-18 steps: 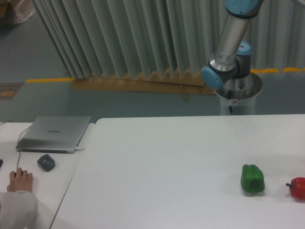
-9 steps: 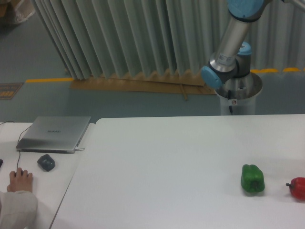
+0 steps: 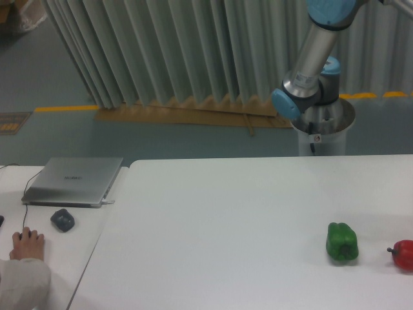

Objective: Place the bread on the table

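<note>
The bread is out of view. The table is the wide white top that fills the lower right of the camera view. Only the lower arm shows: a silver link rises from a blue joint on the base behind the table's far edge and runs out at the top of the frame. The gripper is out of view.
A green bell pepper lies on the table at the right, with a red round fruit at the right edge. To the left, a narrower desk carries a closed laptop, a dark mouse and a person's hand.
The arm's upper joint at the top edge has shifted slightly. The pepper, the fruit and the things on the desk have not moved.
</note>
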